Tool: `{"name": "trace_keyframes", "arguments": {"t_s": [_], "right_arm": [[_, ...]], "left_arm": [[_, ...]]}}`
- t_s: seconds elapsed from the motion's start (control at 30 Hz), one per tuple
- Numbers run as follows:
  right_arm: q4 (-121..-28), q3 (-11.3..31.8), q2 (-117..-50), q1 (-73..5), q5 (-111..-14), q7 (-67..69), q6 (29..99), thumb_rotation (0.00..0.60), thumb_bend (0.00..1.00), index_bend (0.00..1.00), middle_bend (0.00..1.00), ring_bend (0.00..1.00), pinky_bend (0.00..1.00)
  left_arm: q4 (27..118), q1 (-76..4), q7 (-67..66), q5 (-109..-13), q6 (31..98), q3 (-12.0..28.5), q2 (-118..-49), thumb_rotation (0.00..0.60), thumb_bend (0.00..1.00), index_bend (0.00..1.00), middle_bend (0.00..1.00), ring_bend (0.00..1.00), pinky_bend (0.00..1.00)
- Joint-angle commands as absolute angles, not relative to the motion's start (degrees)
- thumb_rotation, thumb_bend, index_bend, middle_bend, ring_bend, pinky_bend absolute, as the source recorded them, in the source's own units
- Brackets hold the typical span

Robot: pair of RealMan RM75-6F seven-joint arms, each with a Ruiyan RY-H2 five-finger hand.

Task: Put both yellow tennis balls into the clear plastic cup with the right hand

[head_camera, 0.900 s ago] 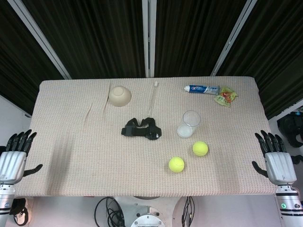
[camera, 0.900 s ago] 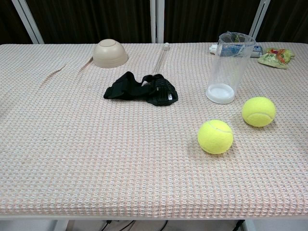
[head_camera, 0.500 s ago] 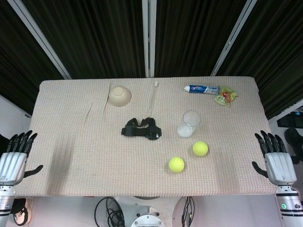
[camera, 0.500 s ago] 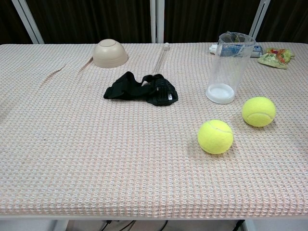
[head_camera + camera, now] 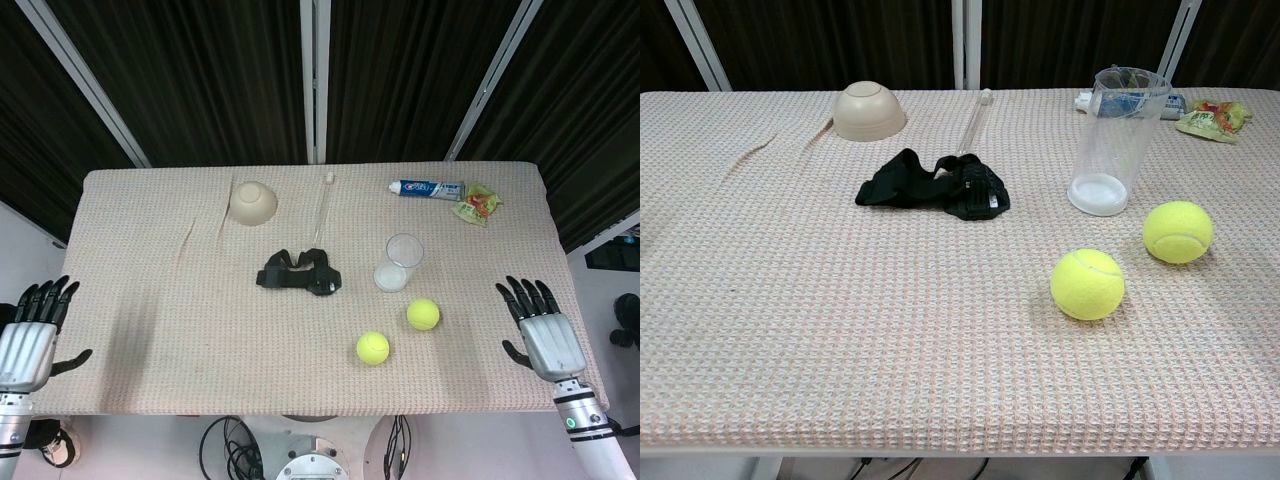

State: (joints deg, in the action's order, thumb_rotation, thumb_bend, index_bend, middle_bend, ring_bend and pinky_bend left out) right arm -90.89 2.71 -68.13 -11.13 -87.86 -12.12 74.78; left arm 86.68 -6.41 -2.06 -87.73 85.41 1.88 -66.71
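Note:
Two yellow tennis balls lie on the beige cloth: one [image 5: 373,347] [image 5: 1087,284] near the front edge, the other [image 5: 423,314] [image 5: 1178,232] behind it to the right. The clear plastic cup [image 5: 401,262] [image 5: 1118,138] stands upright and empty just behind them. My right hand [image 5: 537,328] hovers open over the table's right edge, fingers spread, well right of the balls. My left hand [image 5: 32,330] is open beside the table's left edge. Neither hand shows in the chest view.
A black strap bundle [image 5: 299,273] lies mid-table. An upturned beige bowl [image 5: 252,202] and a clear tube [image 5: 322,207] sit behind it. A toothpaste tube [image 5: 426,188] and a snack packet [image 5: 476,204] lie at the back right.
My right hand has moved left from beyond the table's right edge to over the edge, nearer the balls. The left hand and all objects stayed put.

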Motion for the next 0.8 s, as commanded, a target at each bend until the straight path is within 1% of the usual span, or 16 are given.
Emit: {"name": "trace_keyframes", "arguments": {"t_s": [0.03, 0.47, 0.57, 0.67, 0.8], "right_arm": [[-91.6, 3.2, -69.3, -14.6, -86.8, -15.7, 69.7, 0.6, 0.18, 0.0, 0.0, 0.0, 0.0], [-86.6, 4.9, -76.2, -22.9, -82.3, -17.7, 58.6, 0.6, 0.18, 0.0, 0.0, 0.0, 0.0], [-85.7, 4.9, -77.6, -24.1, -81.3, -17.6, 56.8, 0.6, 0.19, 0.0, 0.0, 0.0, 0.01], [-85.0, 4.9, -78.8, -25.2, -80.7, -17.4, 55.7, 0.6, 0.19, 0.0, 0.01, 0.0, 0.06], [-83.8, 4.8, -80.3, -26.3, -80.5, -16.7, 54.9, 0.6, 0.2, 0.01, 0.05, 0.0, 0.16]], "left_arm": [[86.8, -6.5, -2.2, -87.7, 85.3, 1.8, -66.6, 0.6, 0.08, 0.01, 0.0, 0.0, 0.0], [87.1, -6.5, -1.7, -87.7, 84.8, 1.5, -65.8, 0.6, 0.09, 0.01, 0.0, 0.0, 0.0], [86.3, -6.3, -3.7, -86.6, 85.2, 2.2, -66.3, 0.6, 0.09, 0.01, 0.0, 0.0, 0.0], [86.6, -6.4, -2.7, -86.1, 84.6, 2.3, -66.1, 0.6, 0.08, 0.01, 0.0, 0.0, 0.0], [86.2, -6.4, -2.4, -86.2, 85.0, 2.5, -66.1, 0.6, 0.08, 0.01, 0.0, 0.0, 0.0]]}}
